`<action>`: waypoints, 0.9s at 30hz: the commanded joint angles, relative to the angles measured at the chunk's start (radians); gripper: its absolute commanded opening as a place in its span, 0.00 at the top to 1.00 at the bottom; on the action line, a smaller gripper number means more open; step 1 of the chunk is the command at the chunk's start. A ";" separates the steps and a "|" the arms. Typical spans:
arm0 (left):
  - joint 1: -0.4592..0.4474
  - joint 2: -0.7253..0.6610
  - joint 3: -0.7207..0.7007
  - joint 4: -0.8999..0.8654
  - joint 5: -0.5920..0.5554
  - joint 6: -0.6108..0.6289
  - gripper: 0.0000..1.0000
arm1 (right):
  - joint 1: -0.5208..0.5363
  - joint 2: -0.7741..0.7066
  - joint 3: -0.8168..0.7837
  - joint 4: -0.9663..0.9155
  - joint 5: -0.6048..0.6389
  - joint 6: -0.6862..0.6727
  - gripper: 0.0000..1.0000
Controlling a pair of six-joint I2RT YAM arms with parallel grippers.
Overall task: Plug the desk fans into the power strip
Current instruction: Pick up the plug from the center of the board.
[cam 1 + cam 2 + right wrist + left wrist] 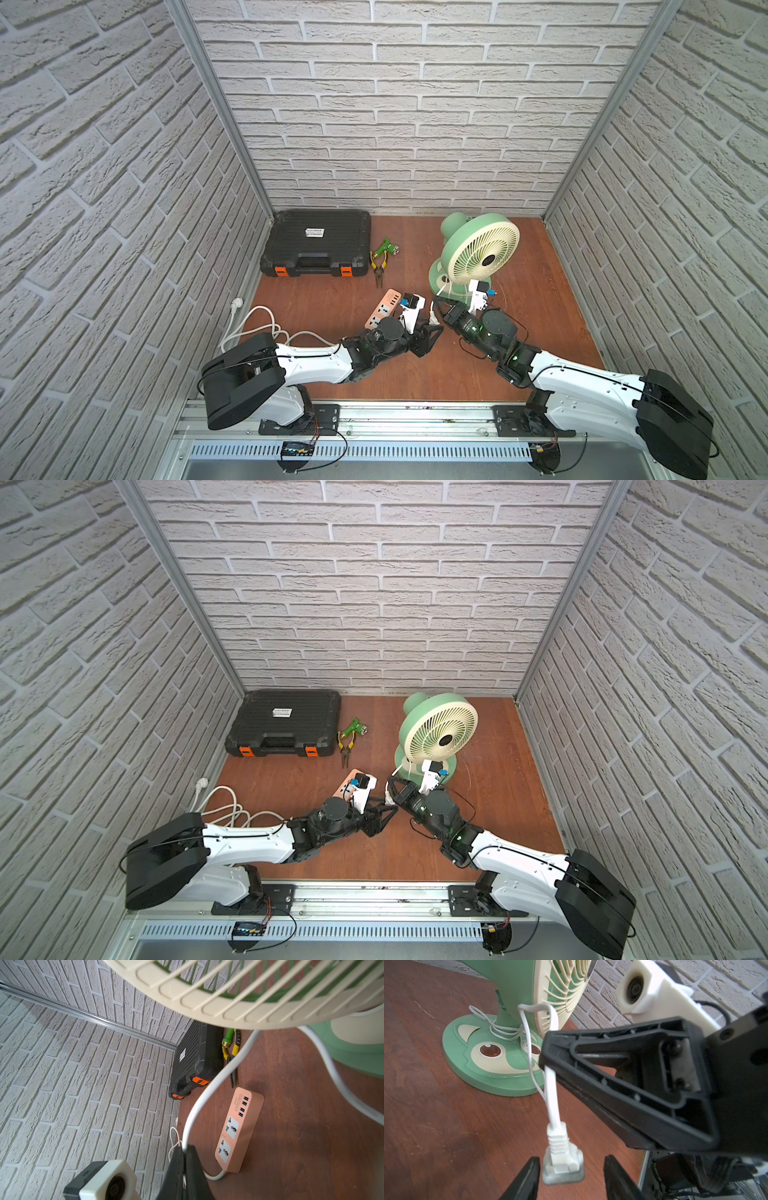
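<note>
Left wrist view, item held: right claw (547, 1062) clamped on white cord (551, 1101) of desk fan (483, 1072), plug (560, 1147) dangling below. Left claw (572, 1159): fingers (527, 1178) parted either side of plug, not touching. Desk fan: upright on table (316, 307), just behind right claw. Power strip (239, 1130): flat on table beside left claw, both sockets empty. Progress: cord lifted; plug handover, alignment and insertion outstanding, by appearance.

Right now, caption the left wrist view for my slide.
Right end effector pinches the mint-green desk fan's thin white cord; its small plug hangs inside the open left end effector.
</note>
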 commanded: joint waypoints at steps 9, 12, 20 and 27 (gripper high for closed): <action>-0.006 0.014 0.028 0.047 0.011 0.006 0.68 | -0.007 -0.066 -0.044 0.037 0.049 0.010 0.97; -0.007 0.014 0.031 0.038 0.013 0.010 0.76 | -0.010 -0.088 -0.051 0.023 0.052 0.012 0.97; -0.006 0.003 0.043 0.014 0.018 0.038 0.87 | -0.019 -0.123 -0.046 -0.029 0.038 -0.001 0.97; -0.006 -0.087 0.072 -0.133 -0.001 0.157 0.97 | -0.038 -0.158 0.041 -0.260 -0.032 -0.069 0.66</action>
